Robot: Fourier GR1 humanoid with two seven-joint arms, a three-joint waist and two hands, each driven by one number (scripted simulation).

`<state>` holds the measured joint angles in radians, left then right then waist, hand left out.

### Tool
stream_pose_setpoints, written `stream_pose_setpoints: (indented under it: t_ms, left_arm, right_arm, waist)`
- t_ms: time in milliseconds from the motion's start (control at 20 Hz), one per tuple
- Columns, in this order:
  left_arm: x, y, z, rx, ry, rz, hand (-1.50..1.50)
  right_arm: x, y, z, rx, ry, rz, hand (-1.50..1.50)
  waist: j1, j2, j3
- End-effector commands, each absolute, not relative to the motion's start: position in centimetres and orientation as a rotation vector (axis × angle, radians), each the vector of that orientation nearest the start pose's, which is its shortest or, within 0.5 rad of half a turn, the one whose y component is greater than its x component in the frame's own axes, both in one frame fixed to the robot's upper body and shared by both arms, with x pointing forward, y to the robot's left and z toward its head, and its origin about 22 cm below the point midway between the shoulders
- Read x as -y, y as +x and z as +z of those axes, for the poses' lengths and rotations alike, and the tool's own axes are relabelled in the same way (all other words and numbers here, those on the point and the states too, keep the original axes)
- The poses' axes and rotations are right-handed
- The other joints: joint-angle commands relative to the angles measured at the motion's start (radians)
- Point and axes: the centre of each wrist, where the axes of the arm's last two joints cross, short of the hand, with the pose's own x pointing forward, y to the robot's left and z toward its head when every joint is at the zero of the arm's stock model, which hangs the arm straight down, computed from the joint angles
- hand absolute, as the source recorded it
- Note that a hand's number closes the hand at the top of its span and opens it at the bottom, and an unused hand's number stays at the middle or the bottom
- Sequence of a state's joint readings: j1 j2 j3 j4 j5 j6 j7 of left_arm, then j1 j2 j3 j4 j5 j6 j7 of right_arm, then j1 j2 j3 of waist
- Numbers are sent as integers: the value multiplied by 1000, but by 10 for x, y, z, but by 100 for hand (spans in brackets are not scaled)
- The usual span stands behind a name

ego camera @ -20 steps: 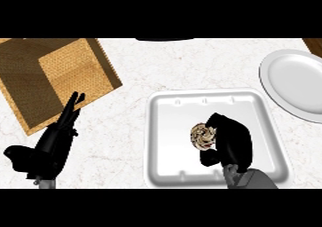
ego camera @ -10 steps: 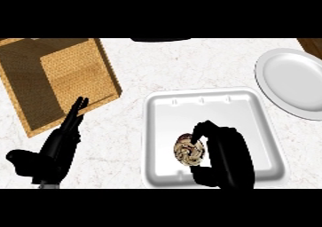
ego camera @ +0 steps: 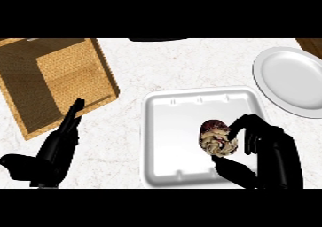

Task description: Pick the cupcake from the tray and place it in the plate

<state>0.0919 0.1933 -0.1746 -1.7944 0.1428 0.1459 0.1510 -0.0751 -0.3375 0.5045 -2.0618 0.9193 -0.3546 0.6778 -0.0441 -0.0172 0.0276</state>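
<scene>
- One cupcake (ego camera: 217, 138) sits over the right half of the white tray (ego camera: 189, 95), tipped so its swirled top shows. I cannot tell whether it has cleared the tray floor.
- The right robot hand (ego camera: 271, 148) is grasping it. The fingers (ego camera: 245, 123) curl over its upper side, the thumb (ego camera: 234, 170) hooks in from below, and the cupcake is pinched between them.
- Just changed: half a second ago the cupcake lay further left and lower in the tray, with the hand bunched beside it. Now it is further right, on the plate side, with fingers and thumb spread round it.
- A second ago the hand lay over the cupcake's right side and hid more of it.
- My read: the grasp looks made and the pick step is nearly done. Lift and carry remain.
- The plate (ego camera: 294, 77) lies up and right of the tray, just beside its corner, with nothing on it yet.
- The left robot hand (ego camera: 55, 150) rests released at lower left on the table (ego camera: 137, 66), with straight fingers whose tips are near the wooden board (ego camera: 52, 75). It is much as before.
</scene>
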Motion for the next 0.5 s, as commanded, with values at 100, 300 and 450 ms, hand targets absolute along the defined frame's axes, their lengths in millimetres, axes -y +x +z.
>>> stream_pose_setpoints:
  t_ms: [100, 300, 450]
  left_arm:
    - [-243, 210, -7, 1242, 14, 31, 0]
    - [-243, 205, -13, 1224, 8, 11, 0]
    - [-235, 208, -7, 1241, -9, 6, 0]
  right_arm:
    - [204, 204, 123, 1716, -929, 242, 150]
    - [231, 215, 119, 1743, -989, 135, 150]
    - [257, 233, 111, 1706, -1047, 129, 150]
  waist:
    - [6, 33, -24]
    - [9, 38, -22]
    - [30, 42, -22]
